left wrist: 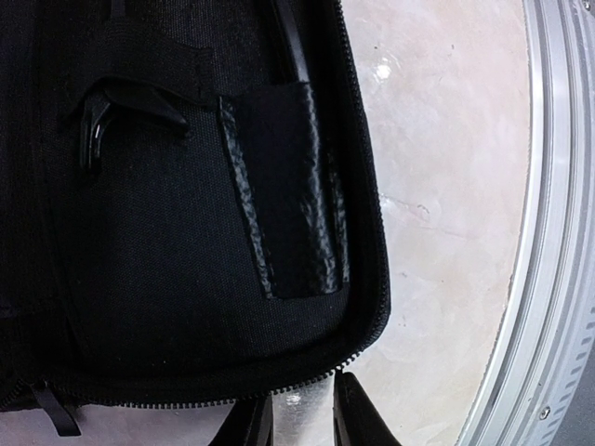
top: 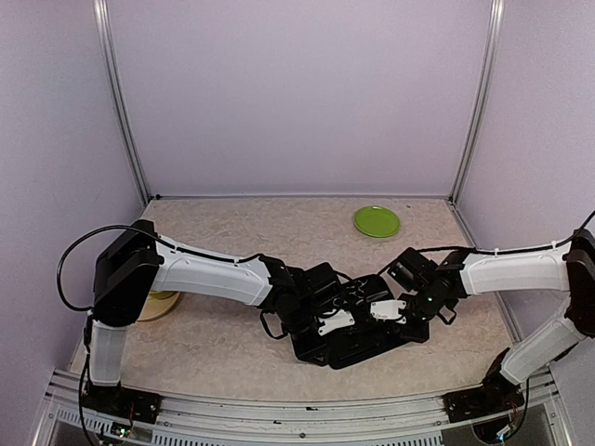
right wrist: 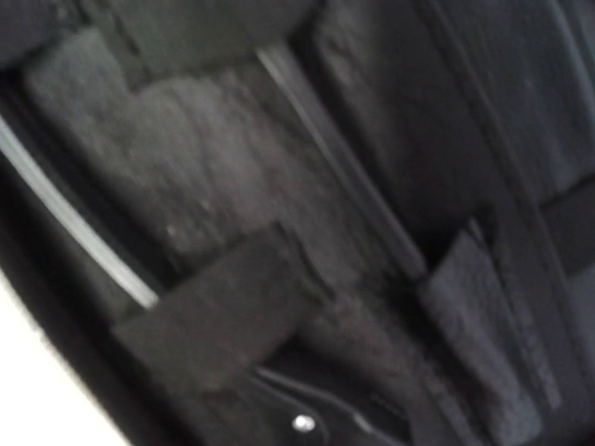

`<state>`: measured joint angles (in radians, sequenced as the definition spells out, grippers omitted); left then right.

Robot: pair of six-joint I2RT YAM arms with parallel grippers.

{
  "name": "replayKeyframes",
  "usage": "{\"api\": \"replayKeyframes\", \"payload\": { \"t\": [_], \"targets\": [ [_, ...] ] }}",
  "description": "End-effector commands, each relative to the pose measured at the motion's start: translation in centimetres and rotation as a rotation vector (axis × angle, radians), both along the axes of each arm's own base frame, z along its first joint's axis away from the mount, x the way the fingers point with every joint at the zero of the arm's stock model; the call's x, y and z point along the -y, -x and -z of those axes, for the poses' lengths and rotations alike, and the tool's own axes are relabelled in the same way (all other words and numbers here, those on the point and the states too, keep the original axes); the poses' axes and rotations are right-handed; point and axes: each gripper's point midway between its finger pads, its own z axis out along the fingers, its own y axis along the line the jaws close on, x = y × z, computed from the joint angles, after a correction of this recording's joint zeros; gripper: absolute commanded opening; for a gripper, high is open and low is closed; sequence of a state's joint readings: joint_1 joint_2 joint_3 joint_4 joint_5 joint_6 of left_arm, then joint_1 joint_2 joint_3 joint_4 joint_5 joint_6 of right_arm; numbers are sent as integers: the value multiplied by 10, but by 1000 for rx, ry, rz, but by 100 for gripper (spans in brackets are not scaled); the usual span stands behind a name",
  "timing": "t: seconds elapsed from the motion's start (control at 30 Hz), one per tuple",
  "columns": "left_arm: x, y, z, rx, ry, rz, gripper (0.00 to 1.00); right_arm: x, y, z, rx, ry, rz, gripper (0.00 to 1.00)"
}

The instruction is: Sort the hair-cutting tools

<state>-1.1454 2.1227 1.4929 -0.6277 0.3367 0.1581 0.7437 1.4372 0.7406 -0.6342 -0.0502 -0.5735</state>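
The large black case (top: 358, 346) lies open in the middle of the table, under both grippers. In the left wrist view its inside (left wrist: 167, 279) shows a black hair clip (left wrist: 100, 121) under a strap and a thin black tool (left wrist: 290, 46) standing in a leather pocket (left wrist: 284, 195). My left gripper (left wrist: 299, 420) is open and empty, just outside the zipped edge, with bare table between its fingers. My right gripper (top: 386, 311) hovers close over the case; its view is blurred, showing dark pockets and a slim silver strip (right wrist: 316, 121). No scissors can be made out.
A green plate (top: 376, 221) sits at the back right. A yellowish round thing (top: 164, 303) lies partly under my left arm. The metal table rail (left wrist: 548, 232) runs close beside the case. Purple walls enclose the table.
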Motion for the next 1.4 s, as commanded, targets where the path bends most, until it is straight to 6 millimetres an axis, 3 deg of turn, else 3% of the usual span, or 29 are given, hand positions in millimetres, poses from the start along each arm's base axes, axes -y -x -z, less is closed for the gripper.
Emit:
{"api": "replayKeyframes", "payload": {
  "t": [0.0, 0.23, 0.4, 0.57, 0.7, 0.93, 1.03, 1.17, 1.37],
  "targets": [
    [-8, 10, 24, -33, -46, 8, 24, -20, 21, 1, -88, -37, -76, 0],
    [-6, 11, 24, -37, -40, 9, 24, -35, 39, 0, -174, -93, -147, 5],
    [-7, 10, 24, -34, -33, 7, 24, -35, 52, 2, -213, -130, -186, 15],
    [-8, 7, 17, -24, -1, 0, 24, -31, 56, 5, -209, -129, -199, 21],
    [-6, 3, 10, -32, 41, -15, 27, -41, 56, -4, -199, -195, -217, 27],
    [-13, -5, -3, -41, 80, -40, 28, -41, 59, -4, -208, -206, -233, 29],
    [-25, -17, -15, -13, 73, -64, 29, -34, 55, -11, -190, -203, -227, 28],
    [-38, -44, -39, 20, 104, -116, 33, -32, 52, -37, -163, -237, -239, 29],
    [-42, -103, -86, 121, 233, -247, 44, -34, 52, -60, -122, -297, -266, 36]
  ]
}}
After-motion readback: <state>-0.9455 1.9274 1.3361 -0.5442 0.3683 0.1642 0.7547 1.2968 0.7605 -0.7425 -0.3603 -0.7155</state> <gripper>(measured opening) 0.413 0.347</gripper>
